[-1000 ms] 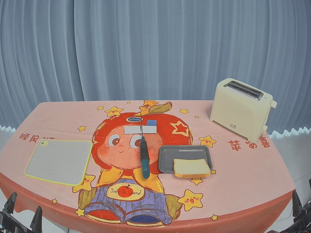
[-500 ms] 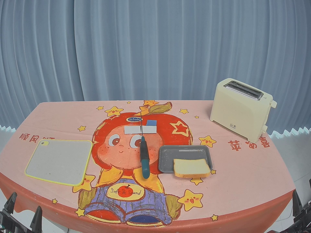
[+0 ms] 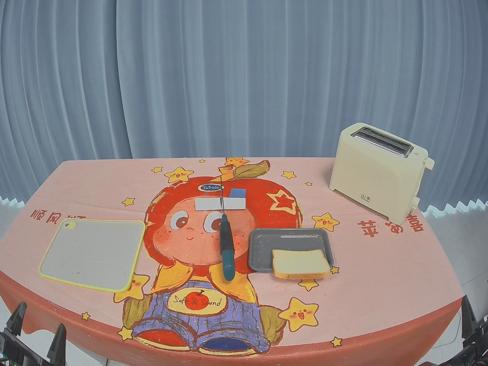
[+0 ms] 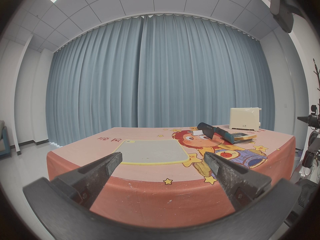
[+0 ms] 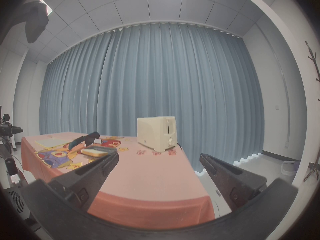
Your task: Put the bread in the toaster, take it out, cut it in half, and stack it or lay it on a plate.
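A slice of bread [image 3: 301,263] lies over the near edge of a grey tray [image 3: 290,238] right of the table's middle. The cream toaster [image 3: 378,170] stands at the back right with its slots empty. A teal-handled knife [image 3: 226,250] lies left of the tray, its blade pointing away. A yellow-rimmed cutting board [image 3: 92,252] lies at the left. My left gripper [image 4: 162,157] hangs open just off the table's near left edge, facing the board [image 4: 151,151]. My right gripper [image 5: 159,157] hangs open off the near right corner, facing the toaster [image 5: 156,133] and the bread [image 5: 95,152].
The table wears a pink cartoon-print cloth [image 3: 356,301]. A small white and blue block [image 3: 219,204] sits under the knife's blade. A blue curtain closes off the back. Open cloth lies between the tray and the toaster.
The right gripper has barely moved at the head view's bottom right corner. Nothing on the table has moved.
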Robot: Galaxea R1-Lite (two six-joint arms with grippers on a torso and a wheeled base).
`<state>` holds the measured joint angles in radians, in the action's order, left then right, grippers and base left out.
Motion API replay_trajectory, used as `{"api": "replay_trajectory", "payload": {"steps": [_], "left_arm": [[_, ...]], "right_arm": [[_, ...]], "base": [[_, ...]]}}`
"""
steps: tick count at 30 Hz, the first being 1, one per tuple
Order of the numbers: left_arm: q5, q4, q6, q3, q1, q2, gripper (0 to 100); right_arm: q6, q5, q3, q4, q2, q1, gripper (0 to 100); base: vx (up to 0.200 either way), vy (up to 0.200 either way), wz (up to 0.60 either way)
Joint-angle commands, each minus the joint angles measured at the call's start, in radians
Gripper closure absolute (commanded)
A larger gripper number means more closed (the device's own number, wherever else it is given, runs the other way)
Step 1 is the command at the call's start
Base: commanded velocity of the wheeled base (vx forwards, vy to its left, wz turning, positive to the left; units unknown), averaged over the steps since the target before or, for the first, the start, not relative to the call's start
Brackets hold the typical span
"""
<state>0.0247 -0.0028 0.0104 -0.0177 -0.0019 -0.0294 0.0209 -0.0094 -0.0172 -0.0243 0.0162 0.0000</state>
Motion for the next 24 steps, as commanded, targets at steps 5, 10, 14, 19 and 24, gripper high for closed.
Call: {"api": "replay_trajectory", "payload": {"steps": [5,10,14,19,24], "left_arm": [[0.000,0.000,0.000,0.018,0.000,0.000,0],[0.000,0.000,0.000,0.018,0.000,0.000,0],[0.000,0.000,0.000,0.018,0.000,0.000,0],[0.000,0.000,0.000,0.018,0.000,0.000,0],[0.000,0.000,0.000,0.018,0.000,0.000,0]], "right_arm": [[-0.001,0.002,0.017,-0.146,-0.016,0.000,0],[-0.009,0.006,0.017,-0.144,-0.016,0.000,0],[-0.021,0.015,0.017,-0.140,-0.016,0.000,0],[0.027,0.086,-0.009,-0.132,-0.016,0.002,0],[0.126,0.155,-0.075,-0.002,-0.012,0.003,0]], "base": [[0.000,0.000,0.00],[0.000,0.000,0.00],[0.000,0.000,0.00],[0.000,0.000,0.00],[0.000,0.000,0.00]]}}
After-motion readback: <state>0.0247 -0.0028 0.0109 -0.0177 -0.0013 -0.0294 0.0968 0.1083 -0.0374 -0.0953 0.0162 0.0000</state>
